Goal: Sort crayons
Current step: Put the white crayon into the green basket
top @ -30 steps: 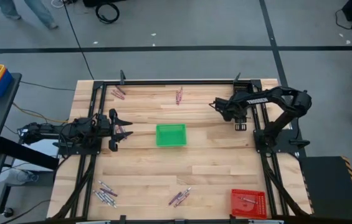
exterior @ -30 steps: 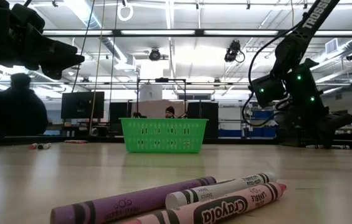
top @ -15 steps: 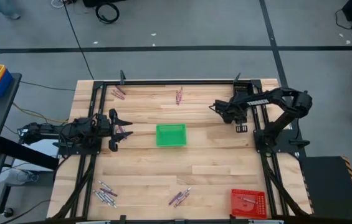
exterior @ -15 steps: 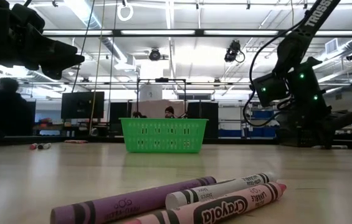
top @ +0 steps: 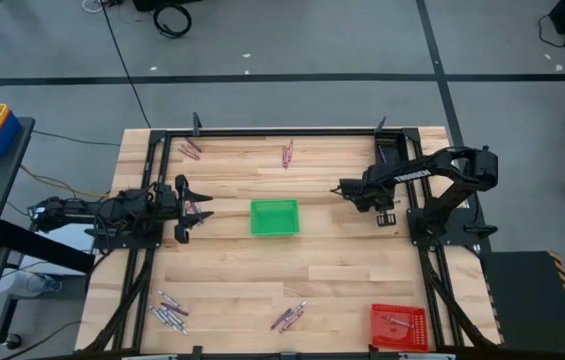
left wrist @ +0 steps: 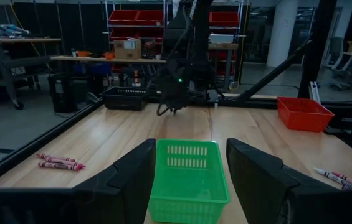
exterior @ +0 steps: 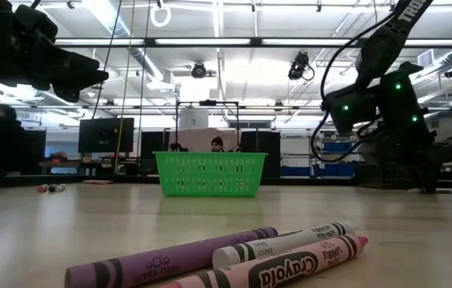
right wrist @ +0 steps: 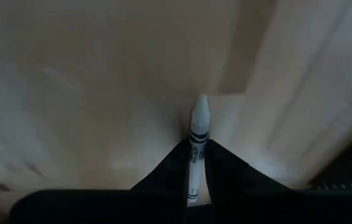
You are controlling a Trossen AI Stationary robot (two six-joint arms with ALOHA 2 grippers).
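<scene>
Between the right tool's (right wrist: 195,163) pinching tips, a white, black-banded crayon (right wrist: 197,140)

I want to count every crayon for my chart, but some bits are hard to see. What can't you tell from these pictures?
- Crayon piles in the high view: too small to count or colour reliably.
- Red tray, high view: near the bottom edge; something lies inside, too small to name.
- White crayon in the right gripper, right wrist view: its lower end shows between the jaws.
- Front crayons, low view: the bottom edge cuts them.
- Left gripper: nothing between the jaws.
</scene>
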